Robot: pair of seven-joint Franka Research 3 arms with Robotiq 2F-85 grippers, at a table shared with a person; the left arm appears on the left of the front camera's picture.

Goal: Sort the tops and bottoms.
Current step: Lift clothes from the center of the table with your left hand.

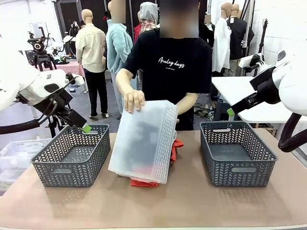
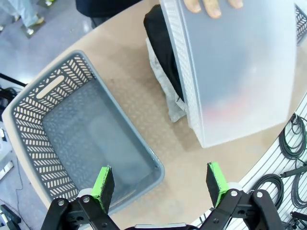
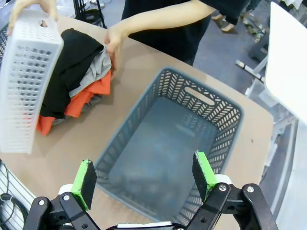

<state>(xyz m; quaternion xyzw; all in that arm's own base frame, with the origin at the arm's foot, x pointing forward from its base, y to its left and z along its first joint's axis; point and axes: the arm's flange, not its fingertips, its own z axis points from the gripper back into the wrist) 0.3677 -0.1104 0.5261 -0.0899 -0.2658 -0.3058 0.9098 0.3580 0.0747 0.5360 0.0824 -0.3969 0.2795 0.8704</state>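
Tilting on one edge at the middle of the table [image 1: 192, 211], one translucent white bin [image 1: 144, 139] turns its base toward the robot and its mouth toward the person. Two hands steady it: the upper hand [image 1: 133, 100] lies on the bin's raised edge, and the lower hand [image 3: 112, 45] sits at the bin's mouth, just beside the cloth.

Three garments can be seen spilling from the bin's mouth in one heap: one black garment [image 3: 72, 62] uppermost and partly inside the bin, one light grey garment [image 3: 93, 69] beneath it, and one orange T-shirt [image 3: 91, 93] lower still, poking out under the bin's bottom edge. A darker grey piece lies under them.

Two dark grey baskets flank the bin, the left basket [image 1: 67, 172] and the right basket [image 1: 235, 172], neither touching it.

Two grippers are present, each with jaws spread wide and nothing between the pads. The left gripper [image 2: 159, 184] hangs left of the bin above the left basket, and the right gripper [image 3: 144, 184] hangs right of the bin above the right basket. Both are well apart from the heap.
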